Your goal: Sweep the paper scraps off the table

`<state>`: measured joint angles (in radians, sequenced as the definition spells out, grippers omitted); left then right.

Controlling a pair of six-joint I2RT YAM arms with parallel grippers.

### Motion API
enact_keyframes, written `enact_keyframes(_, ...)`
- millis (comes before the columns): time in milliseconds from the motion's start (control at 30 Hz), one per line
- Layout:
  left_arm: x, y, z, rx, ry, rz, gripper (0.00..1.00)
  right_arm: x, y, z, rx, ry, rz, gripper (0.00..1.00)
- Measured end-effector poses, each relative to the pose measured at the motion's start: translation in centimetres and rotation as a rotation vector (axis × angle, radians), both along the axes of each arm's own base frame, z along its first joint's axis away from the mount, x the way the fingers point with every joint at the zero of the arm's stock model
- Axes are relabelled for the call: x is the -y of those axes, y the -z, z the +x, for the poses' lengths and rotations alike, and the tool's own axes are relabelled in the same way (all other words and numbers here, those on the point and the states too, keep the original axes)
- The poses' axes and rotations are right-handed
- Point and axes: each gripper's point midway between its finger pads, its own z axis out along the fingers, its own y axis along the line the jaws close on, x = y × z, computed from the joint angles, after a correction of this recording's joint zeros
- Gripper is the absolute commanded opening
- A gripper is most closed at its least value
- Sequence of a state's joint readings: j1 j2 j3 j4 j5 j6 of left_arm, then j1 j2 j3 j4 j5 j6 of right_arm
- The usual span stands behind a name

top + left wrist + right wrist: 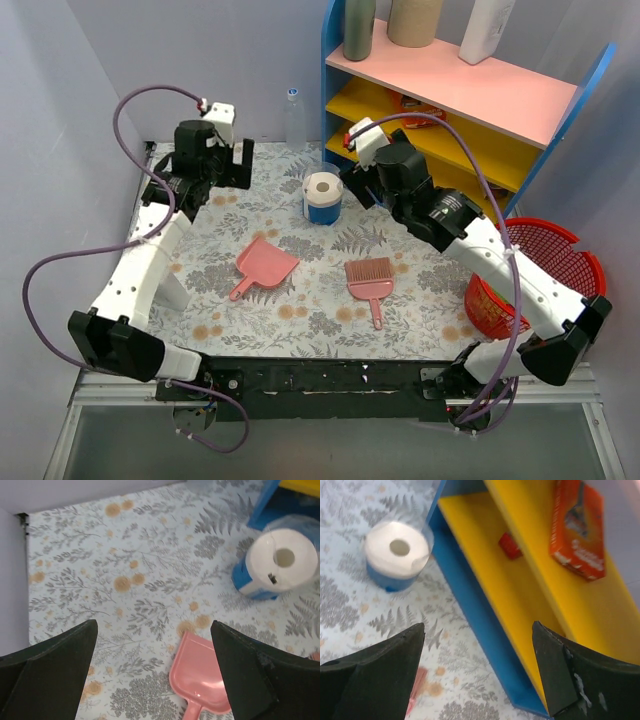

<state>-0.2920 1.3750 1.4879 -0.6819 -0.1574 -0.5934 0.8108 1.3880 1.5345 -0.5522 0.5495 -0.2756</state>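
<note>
Dark fingers of my left pincer stand wide apart, holding nothing, above the open flowered table near its far-left corner, with walls close by. My right pincer, equally wide and empty, hangs cramped at the blue shelf edge. Both arms reach far forward. Between them stands a roll in a blue cup; nearer lie a pink dustpan and a brush. Paper scraps I cannot make out.

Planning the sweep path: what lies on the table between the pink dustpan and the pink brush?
Nothing but bare table; the top external view shows no object between the dustpan and the brush.
</note>
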Motion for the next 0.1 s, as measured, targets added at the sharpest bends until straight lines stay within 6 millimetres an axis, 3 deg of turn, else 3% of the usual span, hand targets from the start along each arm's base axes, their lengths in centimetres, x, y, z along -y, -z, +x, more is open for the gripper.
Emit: enact_keyframes(100, -1.4, -2.7, 1.6, 0.078, -0.062, -0.018, 0.98, 0.5, -3.3, 0.7, 0.143, 0.018, 0.041, 0.93)
